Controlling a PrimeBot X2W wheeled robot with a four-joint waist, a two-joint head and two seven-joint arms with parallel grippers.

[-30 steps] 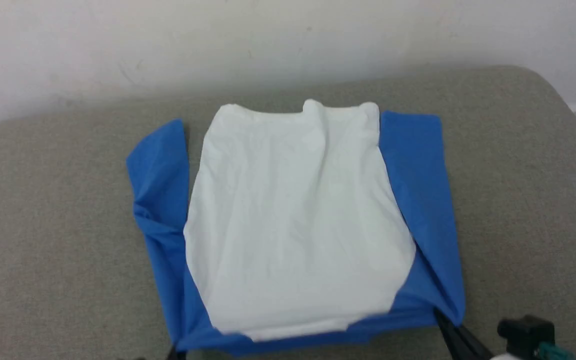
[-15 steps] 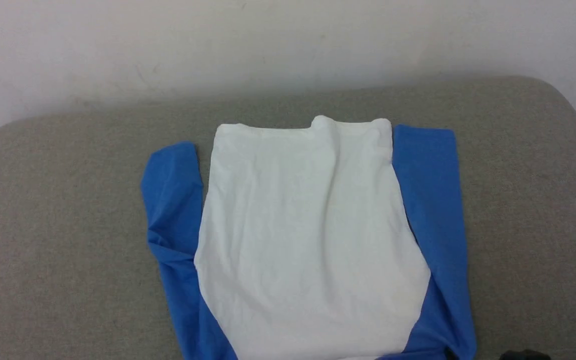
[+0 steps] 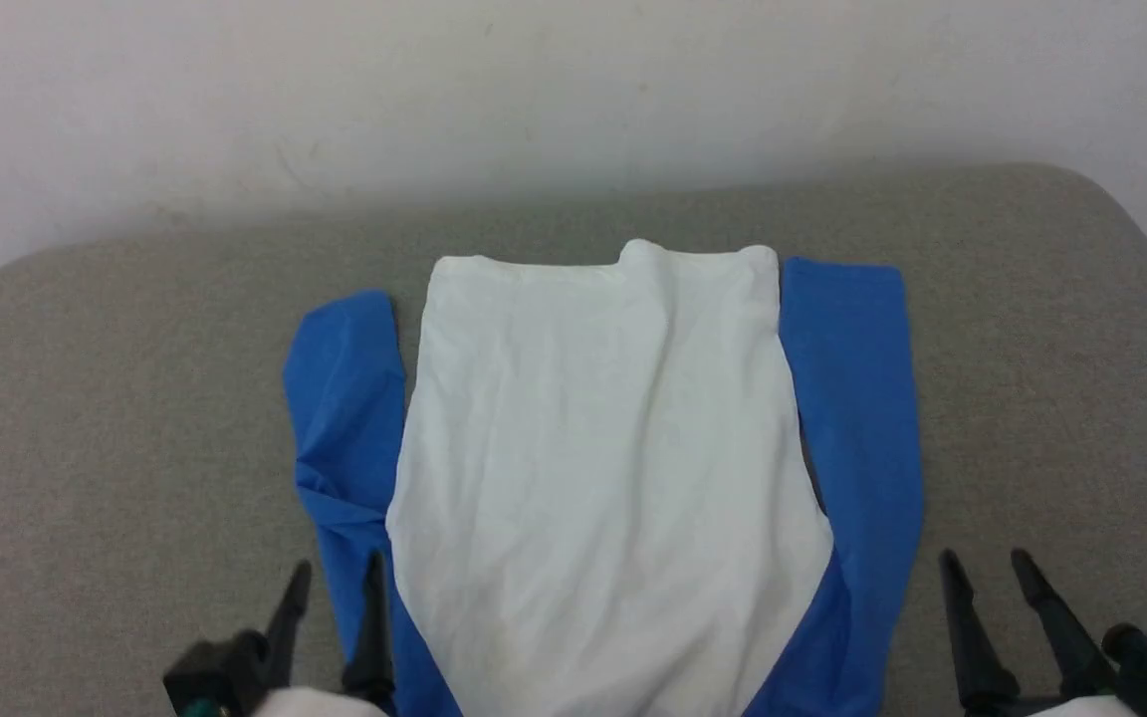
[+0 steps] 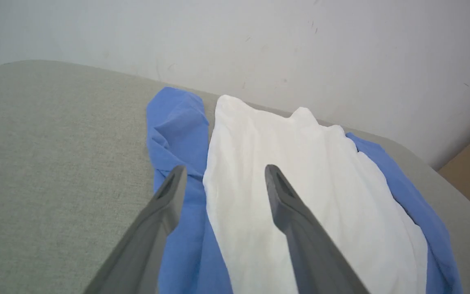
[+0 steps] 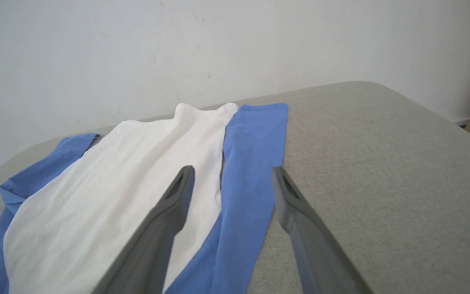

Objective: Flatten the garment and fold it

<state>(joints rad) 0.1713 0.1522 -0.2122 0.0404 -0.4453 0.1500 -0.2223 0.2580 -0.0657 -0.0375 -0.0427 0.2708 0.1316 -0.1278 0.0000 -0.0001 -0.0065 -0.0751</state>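
The T-shirt (image 3: 613, 448) lay in the middle of the grey woven counter (image 3: 1032, 378), its long axis running twelve to six as my head saw it. My left gripper (image 3: 339, 563) stood spread at its seven o'clock corner, one finger over the blue edge. My right gripper (image 3: 984, 555), also spread and holding nothing, stood just off the five o'clock corner over bare counter, so I judged the left nearer. The white panel looked thin and soft, with a shallow ridge running from a bump at its far edge. The left blue strip was bunched, the right one flat and straight.
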